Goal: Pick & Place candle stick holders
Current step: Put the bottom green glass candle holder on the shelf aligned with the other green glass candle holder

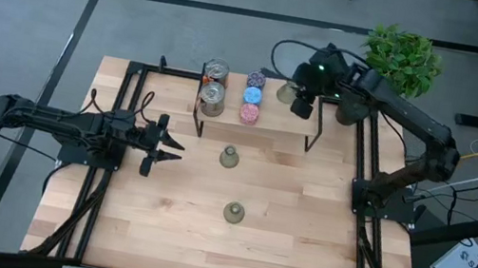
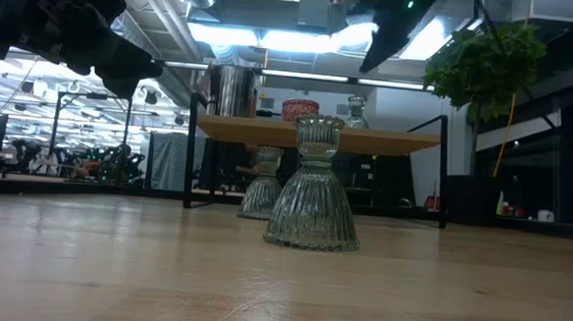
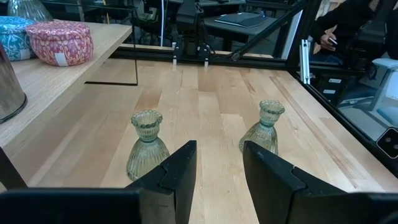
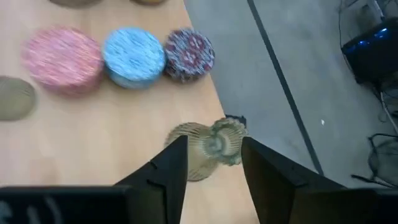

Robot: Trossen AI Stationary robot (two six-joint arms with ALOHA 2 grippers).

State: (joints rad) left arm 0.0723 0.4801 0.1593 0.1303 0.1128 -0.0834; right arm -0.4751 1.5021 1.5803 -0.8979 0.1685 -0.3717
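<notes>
Our right gripper point(image 4: 211, 165) stands open above the green vase point(image 4: 208, 146) on the shelf point(image 4: 124, 137). We lift straight up, touching nothing. The left gripper point(image 3: 217, 168) waits open.

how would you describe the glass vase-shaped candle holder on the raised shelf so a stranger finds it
Find the raised wooden shelf at the table's far edge. At its end nearest the green plant, below the right gripper, stands a ribbed glass vase-shaped holder, the only one on the shelf.

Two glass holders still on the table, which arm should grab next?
Left, probably. The left gripper hovers open beside the near holder, both floor holders in front of its jaws. The right gripper is over the shelf, above the holder there.
</notes>
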